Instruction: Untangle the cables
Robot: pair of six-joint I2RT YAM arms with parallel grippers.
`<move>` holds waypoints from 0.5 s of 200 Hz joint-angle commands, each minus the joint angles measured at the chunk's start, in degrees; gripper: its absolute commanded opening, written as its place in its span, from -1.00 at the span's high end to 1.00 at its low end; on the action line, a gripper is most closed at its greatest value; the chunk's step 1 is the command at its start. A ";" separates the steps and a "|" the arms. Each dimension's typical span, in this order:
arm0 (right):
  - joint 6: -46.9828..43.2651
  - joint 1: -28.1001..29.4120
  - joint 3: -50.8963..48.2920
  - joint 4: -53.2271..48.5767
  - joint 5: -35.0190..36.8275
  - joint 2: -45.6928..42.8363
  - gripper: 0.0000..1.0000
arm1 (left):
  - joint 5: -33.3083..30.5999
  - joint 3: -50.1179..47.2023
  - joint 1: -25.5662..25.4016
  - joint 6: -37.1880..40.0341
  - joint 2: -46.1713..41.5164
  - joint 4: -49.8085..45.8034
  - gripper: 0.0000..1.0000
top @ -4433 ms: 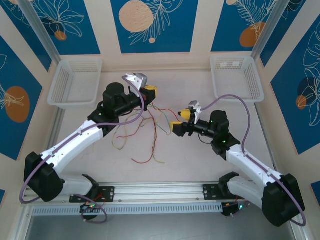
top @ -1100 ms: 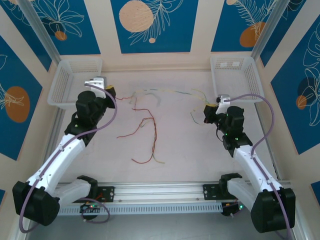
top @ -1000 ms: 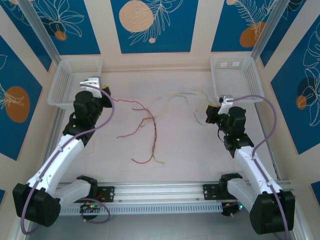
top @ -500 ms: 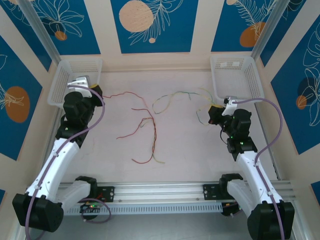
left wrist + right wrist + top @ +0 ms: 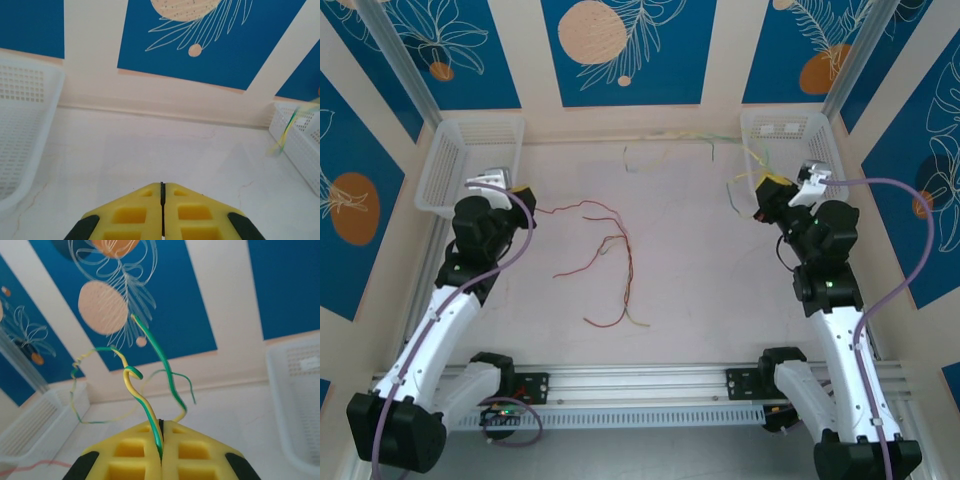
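1. Both arms have swung wide apart, and the wires that sat in one knot in the middle now lie in two lots.
2. Closest to the arms, the red wires lie loose on the tabletop. A pale end lies just beside their front loop and may be caught up with them.
3. A bit further back, one red wire runs up to the left tool. Its pads are pressed together. The left wrist view shows no wire at the seam, so I cannot tell if it grips the red one.
4. Further back on the right, the right tool pinches the yellow-green wires. They curl up from its pads and trail along the back of the tabletop.
5. What could go wrong:
   - These wires are very thin, so a hard tug could slip them out of the pads, and they would fall back on the red ones.
   - Their loose ends swing near the right basket and could hook in its holes.
   - If the pale end is stuck, pulling the red wires could drag it along.
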 commanded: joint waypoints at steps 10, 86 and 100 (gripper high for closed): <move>-0.31 -1.54 4.03 -3.55 8.44 0.65 1.00 | 2.29 -1.85 0.43 -1.02 -3.68 1.96 1.00; -4.92 -8.51 12.71 -10.65 28.56 7.53 1.00 | 3.86 -3.76 0.43 -1.64 -4.72 1.63 1.00; -4.44 -10.71 13.27 -10.35 29.50 9.05 1.00 | 4.14 -3.65 0.43 -1.84 -4.45 1.65 1.00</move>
